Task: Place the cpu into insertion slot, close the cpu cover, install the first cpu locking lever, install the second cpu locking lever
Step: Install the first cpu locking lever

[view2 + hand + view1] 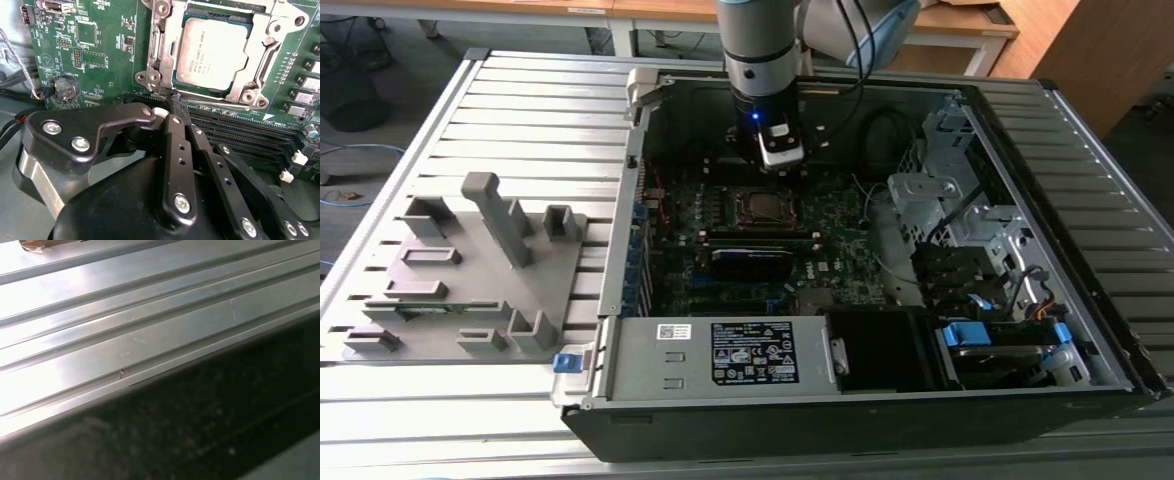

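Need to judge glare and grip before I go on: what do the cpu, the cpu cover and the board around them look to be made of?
The cpu shows a dull silver-grey top, apparently brushed metal, with soft, even reflection. The cpu cover looks like thin stamped bright metal, glinting along its edges and around its screws. The circuit board seems matte green laminate, dotted with small soldered parts. The tool looks like black-coated metal links held by silver screws.
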{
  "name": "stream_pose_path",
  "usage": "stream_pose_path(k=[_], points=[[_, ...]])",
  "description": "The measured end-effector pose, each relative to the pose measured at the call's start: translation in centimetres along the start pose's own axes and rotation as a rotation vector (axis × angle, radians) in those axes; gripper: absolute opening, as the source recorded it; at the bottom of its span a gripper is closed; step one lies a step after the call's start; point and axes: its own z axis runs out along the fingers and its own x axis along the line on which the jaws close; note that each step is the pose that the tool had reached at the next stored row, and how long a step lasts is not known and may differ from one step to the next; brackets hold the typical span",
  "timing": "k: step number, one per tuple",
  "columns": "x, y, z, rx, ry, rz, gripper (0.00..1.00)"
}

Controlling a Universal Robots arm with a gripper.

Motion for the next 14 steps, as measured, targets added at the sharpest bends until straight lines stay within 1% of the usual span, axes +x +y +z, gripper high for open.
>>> stream_pose_path(k=[4, 5, 9, 12, 14], points=[[0.03, -0.01, 0.16, 0.0021, -0.0018, -0.001, 0.11], [0.04, 0.00, 0.23, 0.0008, -0.0020, 0.000, 0.11], [0.04, -0.02, 0.23, 0.0016, -0.0017, -0.001, 0.11], [0.04, -0.03, 0.22, -0.0018, -0.0004, 0.000, 0.11], [0.01, 0.01, 0.06, -0.0022, -0.0005, 0.000, 0.11]])
